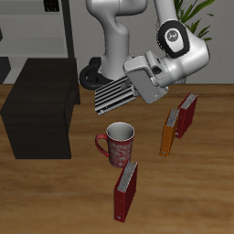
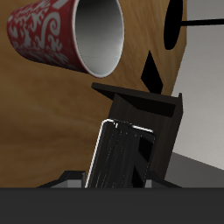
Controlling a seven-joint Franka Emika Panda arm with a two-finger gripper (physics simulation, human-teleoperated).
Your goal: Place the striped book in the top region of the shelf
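Left side of the table in the outside view, the shelf (image 1: 41, 105) sits as a big dark, near-black box w/ a flat top. Next over, above the table and clear of it, the striped book (image 1: 116, 94) hangs in the air, tilted, cover facing up-ish, one edge pinched in the gripper (image 1: 137, 87). Fingers are closed on that book; it's just beside the shelf's upper corner, not touching it as far as I can tell. Below the book, on the tabletop, a red patterned mug (image 1: 119, 144) stands upright. Nearer the front edge, a dark red book (image 1: 126, 190) stands on end. Further along, an orange book (image 1: 169, 132) stands upright, w/ another dark red book (image 1: 186, 115) just beside it, a bit farther back. Wrist cam: striped book (image 2: 118, 153) sits btwn the fingers, mug (image 2: 74, 35) and shelf (image 2: 153, 109) beyond it.
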